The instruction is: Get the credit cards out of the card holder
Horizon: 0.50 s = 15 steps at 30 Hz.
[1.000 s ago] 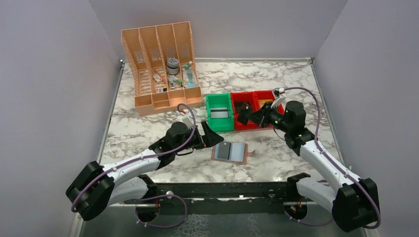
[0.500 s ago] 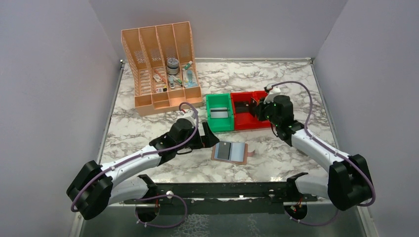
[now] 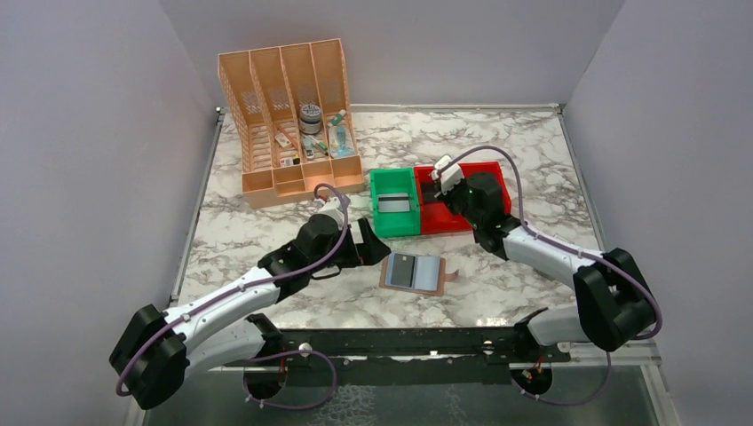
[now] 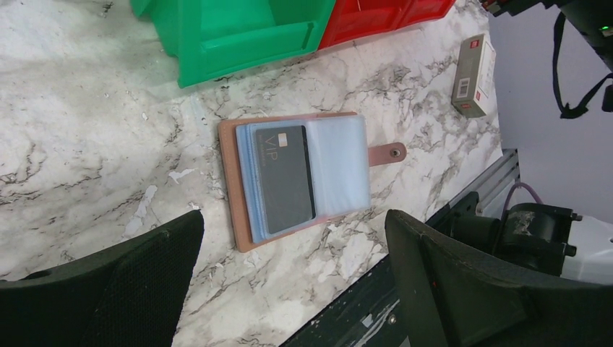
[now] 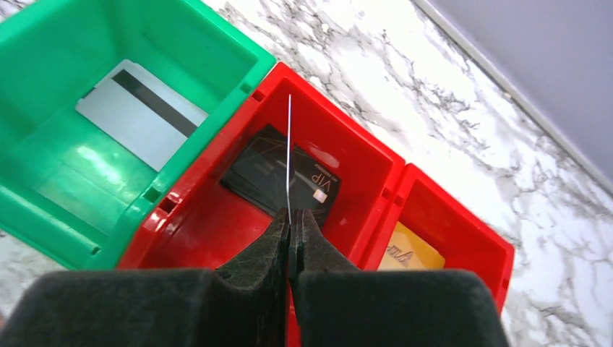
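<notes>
**A:** The right pincer is clamped on a thin card, edge-on. It has swung across to hang over the red bin, where a dark card already lies.

**B:** A drop is coming, I'd say. And the left pincer?

**A:** Wide apart, over the card holder, which lies open on the tabletop in front of the red bin. That wrist view shows a pocketed card left inside.
</notes>
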Each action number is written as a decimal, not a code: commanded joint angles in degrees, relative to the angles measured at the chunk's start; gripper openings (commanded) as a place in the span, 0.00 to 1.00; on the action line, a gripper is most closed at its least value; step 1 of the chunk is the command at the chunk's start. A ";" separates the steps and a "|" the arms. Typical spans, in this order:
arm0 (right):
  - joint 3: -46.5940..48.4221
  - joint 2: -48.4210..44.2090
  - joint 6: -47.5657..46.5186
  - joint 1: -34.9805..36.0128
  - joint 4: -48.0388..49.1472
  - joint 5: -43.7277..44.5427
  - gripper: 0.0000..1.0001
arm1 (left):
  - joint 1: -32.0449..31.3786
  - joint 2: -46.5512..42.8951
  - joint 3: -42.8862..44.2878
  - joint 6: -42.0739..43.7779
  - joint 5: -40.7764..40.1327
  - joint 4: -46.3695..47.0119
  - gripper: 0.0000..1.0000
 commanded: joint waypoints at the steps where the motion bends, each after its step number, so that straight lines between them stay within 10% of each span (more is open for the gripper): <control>1: 2.20 2.24 -8.07 -0.08 3.76 3.33 0.01 | 0.26 -2.04 -0.67 0.70 -1.61 -1.18 0.99; 15: 8.87 10.73 -15.74 -0.01 -1.33 3.95 0.01 | 0.26 -4.22 -1.32 0.51 -2.45 -1.94 0.99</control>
